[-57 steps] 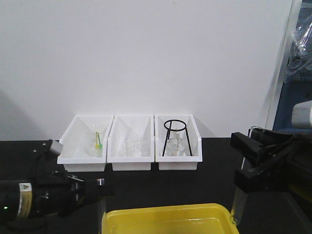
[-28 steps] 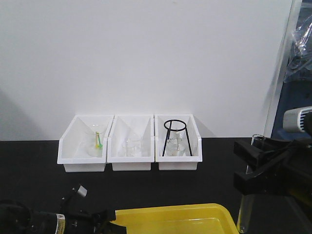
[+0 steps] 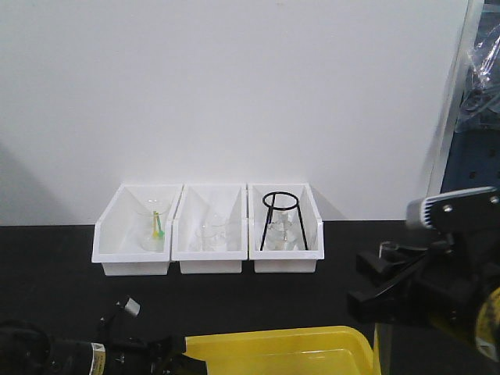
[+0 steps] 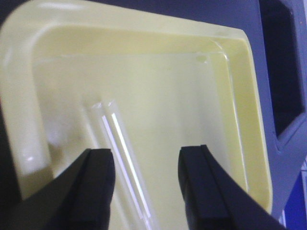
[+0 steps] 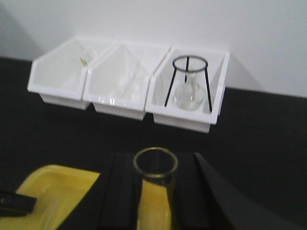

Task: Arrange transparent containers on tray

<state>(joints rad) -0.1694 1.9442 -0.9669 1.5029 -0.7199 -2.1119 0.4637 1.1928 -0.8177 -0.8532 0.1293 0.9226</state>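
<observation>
Test tubes, two in view. Left side: the left end effector [image 4: 145, 160] hangs low over the shallow bright yellow plastic tray [image 4: 242, 96], jaws well apart and gripping nothing. One long clear glass test tube [image 4: 122, 153] lies flat on the tray floor under the gap. It appears to touch neither jaw, and its open rim points to the tray's far end. Judged already placed.

Right side: the right end effector [image 5: 158, 199] is closed on a second clear glass test tube [image 5: 153, 187], held upright with the rim up. It sits just off the tray's right rim, over the black desk [image 5: 268, 143].

Step in hand, judged: lay the second tube in the tray.
- Carry it leftward until its whole length is inside the raised rim.
- Tilt it near level and go low.
- Set it parallel to and just beside the lying tube, not across it.
- Let go only once the glass rests on the floor, since round glass rolls and can chip if dropped.
- The left arm should lift clear first so the arms don't meet over the tray.

The three white plastic bins [image 3: 207, 230] and the black wire tripod [image 3: 283, 219] at the back are well apart from this; leave them alone.
</observation>
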